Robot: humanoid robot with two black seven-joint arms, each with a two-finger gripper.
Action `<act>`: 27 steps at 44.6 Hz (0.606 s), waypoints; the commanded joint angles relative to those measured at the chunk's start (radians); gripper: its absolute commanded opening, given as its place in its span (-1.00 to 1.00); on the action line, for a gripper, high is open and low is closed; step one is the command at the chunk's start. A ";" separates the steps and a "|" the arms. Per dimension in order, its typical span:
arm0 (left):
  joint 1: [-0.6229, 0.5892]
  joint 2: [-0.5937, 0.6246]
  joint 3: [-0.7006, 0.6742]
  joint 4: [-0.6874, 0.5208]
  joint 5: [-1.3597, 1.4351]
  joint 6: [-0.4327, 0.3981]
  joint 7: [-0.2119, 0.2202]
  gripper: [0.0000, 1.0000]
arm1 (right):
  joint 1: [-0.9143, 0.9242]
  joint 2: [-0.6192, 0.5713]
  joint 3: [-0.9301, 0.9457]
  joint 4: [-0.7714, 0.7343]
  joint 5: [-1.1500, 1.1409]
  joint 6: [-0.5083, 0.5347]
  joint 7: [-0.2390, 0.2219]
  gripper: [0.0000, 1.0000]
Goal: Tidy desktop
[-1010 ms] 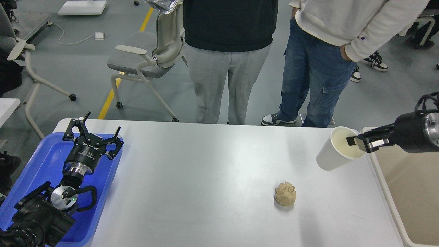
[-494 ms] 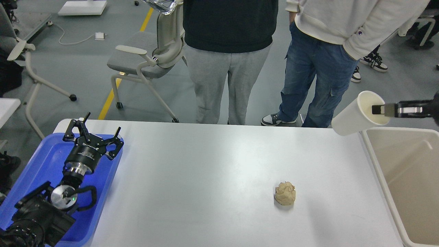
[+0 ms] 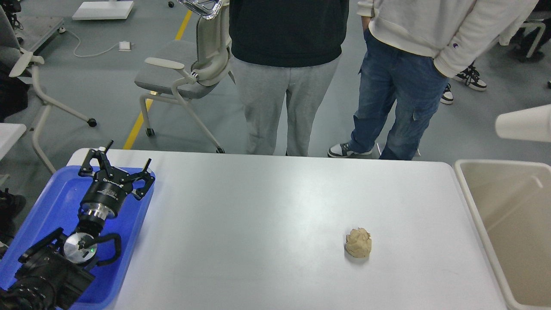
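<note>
The desktop (image 3: 267,224) fills the lower middle of the view, with a crumpled beige paper ball (image 3: 358,243) lying toward its near right corner. A blue tray (image 3: 51,202) sits along its left edge; the left gripper (image 3: 116,168) hangs over the tray's far end, jaws spread and holding nothing. A beige bin (image 3: 508,215) stands off the right edge. Above the bin, a white paper cup (image 3: 523,123) lies sideways in the air at the frame's edge. The right gripper is out of view.

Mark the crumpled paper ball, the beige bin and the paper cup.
crumpled paper ball (image 3: 358,243), head view, its middle.
beige bin (image 3: 468,191), head view, left rim.
paper cup (image 3: 523,124), head view, side wall.
</note>
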 commanded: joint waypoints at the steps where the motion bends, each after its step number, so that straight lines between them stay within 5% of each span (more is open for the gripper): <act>1: 0.000 0.000 0.000 0.000 0.000 0.000 0.000 1.00 | -0.179 0.186 0.007 -0.343 0.411 -0.068 -0.001 -1.00; 15: 0.000 0.000 0.000 0.000 0.000 0.000 0.000 1.00 | -0.222 0.601 0.016 -0.891 0.517 -0.066 -0.008 -1.00; 27: 0.000 0.000 0.000 0.000 0.000 0.000 0.000 1.00 | -0.225 0.737 0.016 -0.969 0.517 -0.172 -0.011 -1.00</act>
